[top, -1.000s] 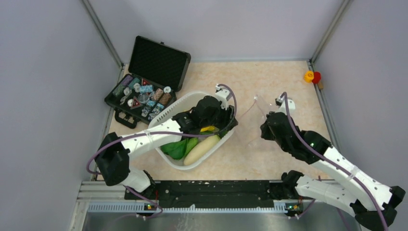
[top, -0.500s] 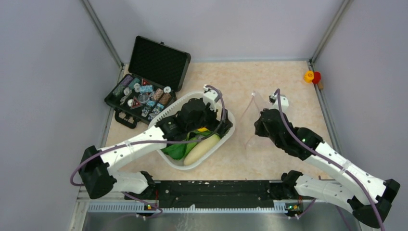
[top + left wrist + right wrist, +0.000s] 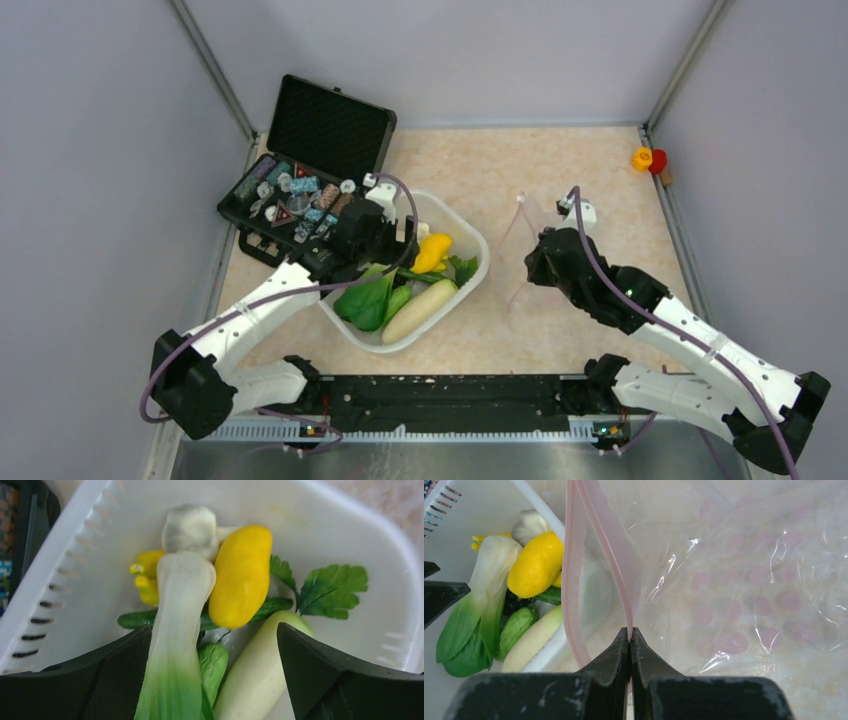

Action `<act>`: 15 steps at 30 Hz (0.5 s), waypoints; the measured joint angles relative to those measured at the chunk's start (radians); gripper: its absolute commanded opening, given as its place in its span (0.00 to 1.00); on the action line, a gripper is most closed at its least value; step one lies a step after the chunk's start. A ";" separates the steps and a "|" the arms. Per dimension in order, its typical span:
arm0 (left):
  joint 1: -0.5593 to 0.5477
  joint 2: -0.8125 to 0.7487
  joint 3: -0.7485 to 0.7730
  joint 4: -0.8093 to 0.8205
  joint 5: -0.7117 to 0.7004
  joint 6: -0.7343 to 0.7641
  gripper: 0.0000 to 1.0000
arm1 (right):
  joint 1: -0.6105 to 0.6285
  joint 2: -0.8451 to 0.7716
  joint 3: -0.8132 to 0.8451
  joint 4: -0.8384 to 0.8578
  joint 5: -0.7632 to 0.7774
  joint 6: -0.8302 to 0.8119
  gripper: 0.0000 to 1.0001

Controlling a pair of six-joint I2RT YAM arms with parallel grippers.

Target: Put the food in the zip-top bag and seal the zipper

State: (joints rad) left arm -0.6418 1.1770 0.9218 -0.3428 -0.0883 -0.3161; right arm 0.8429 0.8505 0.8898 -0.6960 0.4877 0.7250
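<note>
The food lies in a white tub (image 3: 470, 240): a bok choy (image 3: 365, 300), a white radish (image 3: 420, 310), a yellow pepper (image 3: 432, 252) and a cucumber (image 3: 398, 298). My left gripper (image 3: 380, 258) hangs open over the tub's far left part. In the left wrist view its jaws (image 3: 215, 680) stand wide apart around the bok choy stem (image 3: 175, 630) and the radish (image 3: 255, 680), gripping nothing. My right gripper (image 3: 530, 270) is shut on the zipper strip (image 3: 574, 580) of the clear bag (image 3: 734, 580), right of the tub. It holds the mouth open and upright (image 3: 630, 630). The grapes are not clearly seen.
An open black case (image 3: 300, 200) of small trinkets stands behind and left of the tub, close to my left wrist. A red and yellow object (image 3: 648, 158) sits at the far right corner. Grey walls close in the table on three sides.
My left arm has drawn back from the tub's right side to its far left, uncovering the food. My right gripper has moved slightly left with the bag's strip.
</note>
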 measured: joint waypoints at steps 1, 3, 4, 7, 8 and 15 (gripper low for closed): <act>0.003 -0.008 -0.008 -0.026 -0.002 0.003 0.96 | 0.000 0.000 0.000 0.000 -0.001 0.000 0.00; 0.007 -0.030 -0.024 -0.077 -0.004 0.012 0.97 | 0.000 0.000 0.000 0.001 -0.002 0.000 0.00; 0.009 -0.042 -0.030 -0.106 -0.007 0.018 0.98 | 0.000 0.000 0.000 0.001 -0.003 0.000 0.00; 0.014 -0.069 -0.032 -0.182 -0.033 0.025 0.99 | 0.000 0.000 0.000 0.002 -0.010 -0.005 0.00; 0.018 -0.076 -0.032 -0.202 -0.040 0.028 0.99 | 0.000 0.000 0.000 0.002 -0.012 -0.007 0.00; 0.048 -0.042 -0.031 -0.332 -0.001 0.074 0.99 | 0.000 0.000 0.000 0.009 -0.016 -0.019 0.00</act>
State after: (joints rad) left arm -0.5941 1.1351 0.8906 -0.6743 -0.0895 -0.2420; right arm 0.8429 0.8505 0.8898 -0.6868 0.4717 0.7059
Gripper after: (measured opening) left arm 0.986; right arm 0.005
